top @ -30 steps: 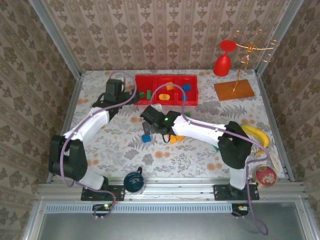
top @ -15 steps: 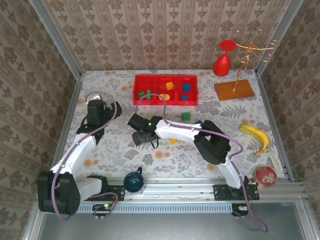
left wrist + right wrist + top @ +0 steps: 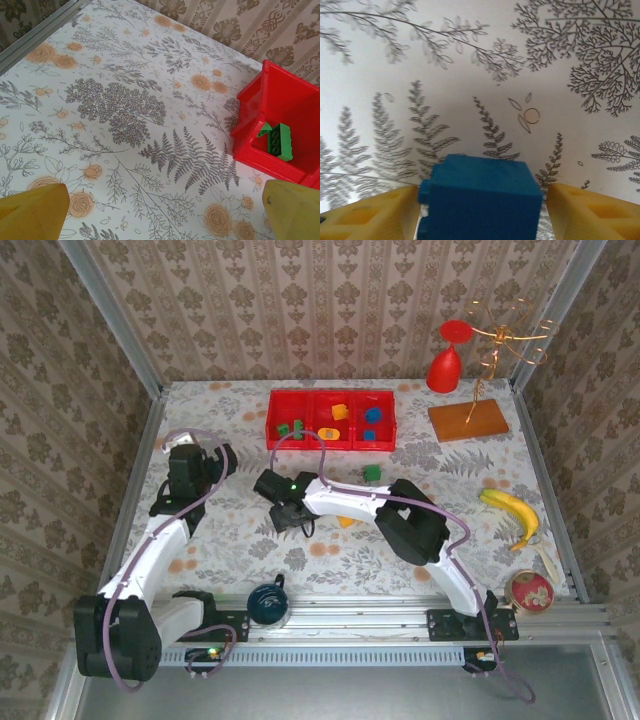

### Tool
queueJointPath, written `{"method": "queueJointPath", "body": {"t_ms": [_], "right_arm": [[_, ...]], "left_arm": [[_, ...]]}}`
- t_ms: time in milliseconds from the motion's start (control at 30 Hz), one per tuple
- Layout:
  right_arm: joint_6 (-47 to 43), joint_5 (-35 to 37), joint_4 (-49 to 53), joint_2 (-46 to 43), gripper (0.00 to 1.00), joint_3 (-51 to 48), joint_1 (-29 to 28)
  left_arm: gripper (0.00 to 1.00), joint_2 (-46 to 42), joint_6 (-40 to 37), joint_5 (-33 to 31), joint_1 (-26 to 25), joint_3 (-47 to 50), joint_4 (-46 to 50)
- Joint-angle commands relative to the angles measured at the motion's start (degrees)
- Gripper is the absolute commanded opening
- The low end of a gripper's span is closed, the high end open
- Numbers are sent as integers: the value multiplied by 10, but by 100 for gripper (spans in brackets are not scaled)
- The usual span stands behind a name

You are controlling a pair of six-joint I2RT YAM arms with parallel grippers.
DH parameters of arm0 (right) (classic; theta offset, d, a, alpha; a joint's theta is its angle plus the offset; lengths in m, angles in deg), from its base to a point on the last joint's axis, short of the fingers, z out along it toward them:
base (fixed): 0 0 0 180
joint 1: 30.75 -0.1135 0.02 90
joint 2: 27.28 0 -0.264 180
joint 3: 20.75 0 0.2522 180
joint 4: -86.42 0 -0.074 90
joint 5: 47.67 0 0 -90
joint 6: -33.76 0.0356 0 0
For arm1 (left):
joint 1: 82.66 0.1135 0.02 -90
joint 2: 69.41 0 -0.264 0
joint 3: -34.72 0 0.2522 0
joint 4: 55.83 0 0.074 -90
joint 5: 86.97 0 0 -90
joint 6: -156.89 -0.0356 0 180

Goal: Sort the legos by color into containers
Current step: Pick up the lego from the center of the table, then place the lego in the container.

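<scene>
The red three-compartment tray (image 3: 330, 443) stands at the back middle of the table. It holds green bricks (image 3: 290, 427) on the left, orange-yellow bricks (image 3: 338, 413) in the middle and blue bricks (image 3: 371, 416) on the right. A green brick (image 3: 372, 473) and an orange brick (image 3: 346, 521) lie loose on the table. My right gripper (image 3: 285, 514) is low over the cloth, open. A blue brick (image 3: 480, 195) sits between its yellow fingers (image 3: 367, 212) with narrow gaps. My left gripper (image 3: 188, 462) is open and empty, left of the tray (image 3: 280, 95); green bricks (image 3: 276, 141) lie in the near compartment.
A banana (image 3: 512, 512) lies at the right. A red wine glass (image 3: 446, 360) and a wire stand on an orange-brown board (image 3: 470, 421) are at the back right. A dark mug (image 3: 267, 602) and a round tin (image 3: 530, 590) sit near the front rail.
The left arm has drawn back from the tray to the left side of the table. The right gripper has slid left and come down around the blue brick.
</scene>
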Motion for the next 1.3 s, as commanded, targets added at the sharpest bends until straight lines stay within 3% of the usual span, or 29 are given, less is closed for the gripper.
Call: {"method": "queueJointPath", "body": {"t_ms": [0,233,733,1267], "right_arm": [[21,13,30,9,67,12,10],[23,13,29,7,58,9,16],[5,49,24,-45,27,-7,33],[-50,137,-20,-198,24,-92,181]], "left_arm": [[100,7,13,10,5,8,-16],[100,21,14,20,4,4,-20],[100,31,7,28,6,-6,-17],[100,28,2,40,9,-10,-9]]}}
